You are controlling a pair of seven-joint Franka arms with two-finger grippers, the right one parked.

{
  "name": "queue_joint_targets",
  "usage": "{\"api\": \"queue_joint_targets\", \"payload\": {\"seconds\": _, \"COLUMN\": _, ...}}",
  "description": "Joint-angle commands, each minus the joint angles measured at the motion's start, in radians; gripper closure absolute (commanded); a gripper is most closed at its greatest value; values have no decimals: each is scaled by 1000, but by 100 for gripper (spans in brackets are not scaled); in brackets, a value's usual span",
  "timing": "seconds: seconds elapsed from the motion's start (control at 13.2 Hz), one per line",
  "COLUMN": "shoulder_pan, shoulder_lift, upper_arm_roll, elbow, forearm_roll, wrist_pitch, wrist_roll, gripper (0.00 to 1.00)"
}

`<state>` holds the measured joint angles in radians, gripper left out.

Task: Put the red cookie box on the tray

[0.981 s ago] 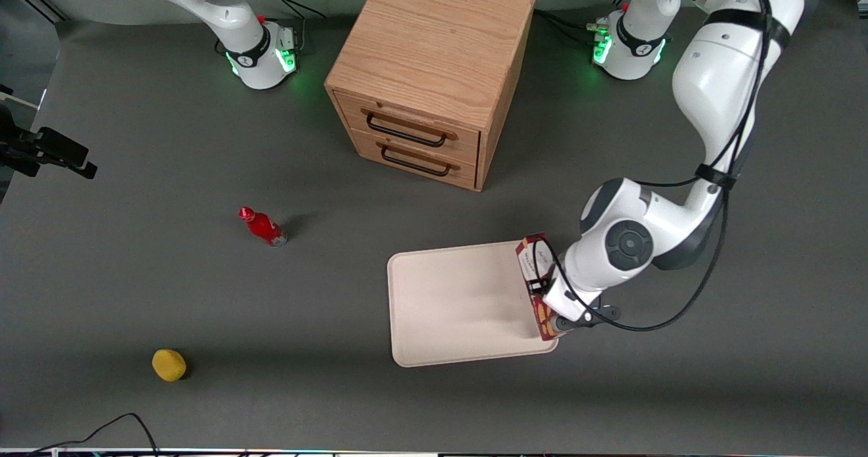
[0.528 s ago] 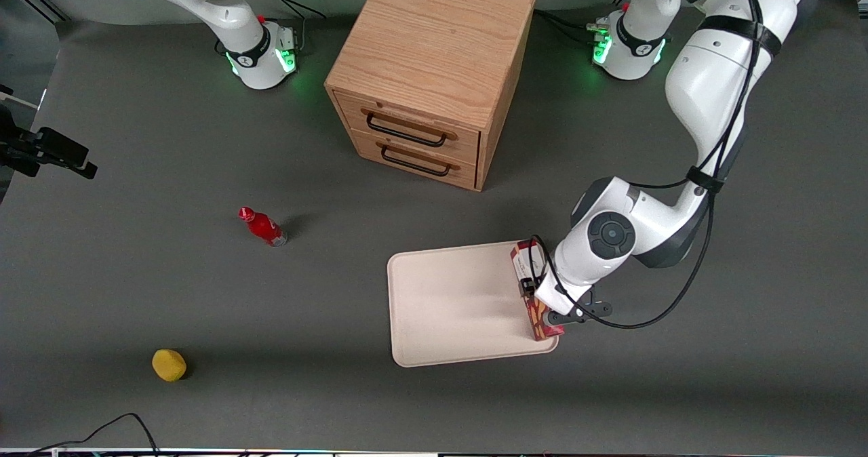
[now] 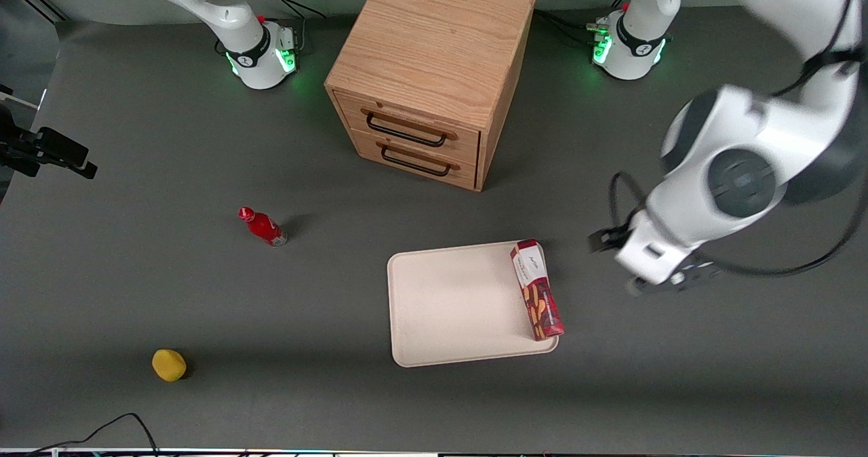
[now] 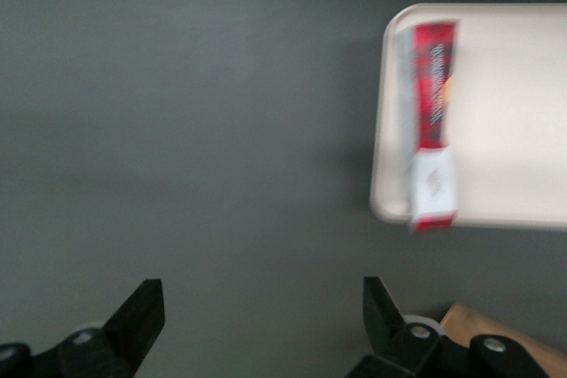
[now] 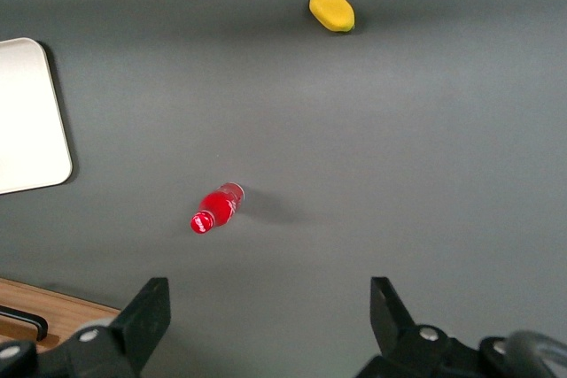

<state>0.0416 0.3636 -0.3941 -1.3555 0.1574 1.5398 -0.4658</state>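
Wrist view, claw (image 4: pixel 257 325) spread, empty, front hides this

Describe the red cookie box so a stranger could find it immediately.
Find the wooden drawer cabinet; in front of it lies a cream tray. The red cookie box lies along the tray's edge nearest the open end effector, slim, cookie-printed, white-labelled, unlike the small red bottle.
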Motion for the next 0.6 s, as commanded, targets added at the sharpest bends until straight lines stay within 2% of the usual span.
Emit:
{"api": "queue_joint_targets", "payload": {"seconds": 0.0, "shoulder_pan": 6, "shoulder_lift": -174, "upper_arm_roll": 147, "elbow": -53, "forearm_roll": -94, "wrist_pitch": -142, "wrist_roll": 206, "gripper": 0}}
{"api": "queue_joint_targets", "payload": {"seconds": 0.15, "shoulder_pan": 7, "shoulder_lift": -276, "upper_arm_roll": 252, "elbow": -124, "forearm_roll": -134, "wrist_pitch": -193, "wrist_roll": 385, "gripper": 0}}
{"api": "queue_joint_targets", "payload": {"seconds": 0.3, "shoulder_pan": 9, "shoulder_lift": -378, "upper_arm_roll": 325, "elbow": -258, "forearm_roll": -145, "wrist_pitch": -161, "wrist_roll": 490, "gripper": 0}}
{"api": "queue_joint_targets", "payload": {"seconds": 0.45, "shoulder_pan": 9, "shoulder_lift": -431, "upper_arm_roll": 351, "elbow": -336, "forearm_roll": -148, "wrist_pitch": -112, "wrist_roll": 533, "gripper": 0}}
{"api": "queue_joint_targets", "payload": {"seconds": 0.53, "shoulder_pan": 7, "shoulder_lift": -423, "upper_arm_roll": 351, "elbow": -323, "forearm_roll": -147, "wrist_pitch": -124, "wrist_roll": 533, "gripper": 0}}
